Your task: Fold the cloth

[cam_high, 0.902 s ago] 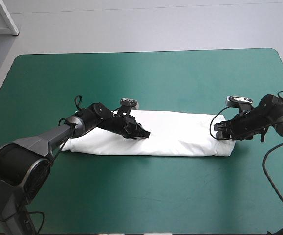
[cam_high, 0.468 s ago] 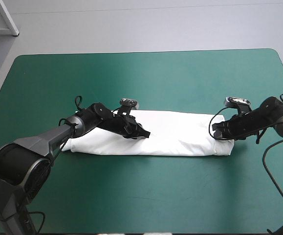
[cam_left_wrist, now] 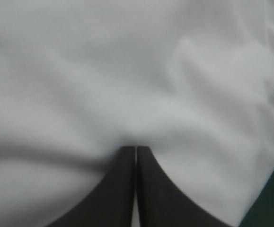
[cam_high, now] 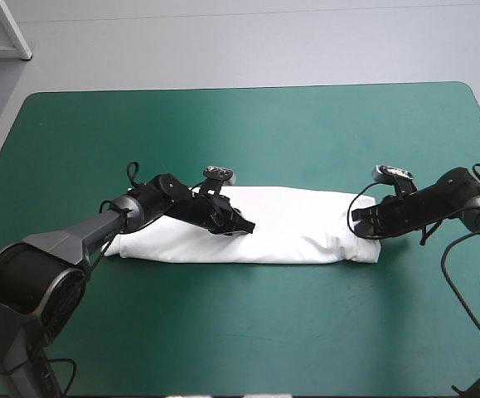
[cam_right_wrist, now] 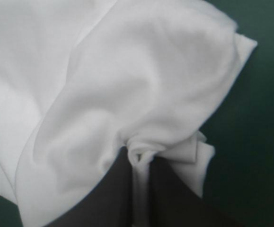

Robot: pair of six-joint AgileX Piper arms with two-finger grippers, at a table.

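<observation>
right wrist view only: right end effector [cam_right_wrist: 139, 160] pinching bunched right end of T-shirt [cam_right_wrist: 127, 85] | left end effector [cam_left_wrist: 135, 149] closed, tips on cloth | 1 T-shirt, 2 end effectors

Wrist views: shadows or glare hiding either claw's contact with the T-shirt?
Left wrist view: no glare, soft fold shadows, left claw stands out dark against the T-shirt. Right wrist view: no glare, fabric bunched in the right claw, shadowed at the pinch.
</observation>
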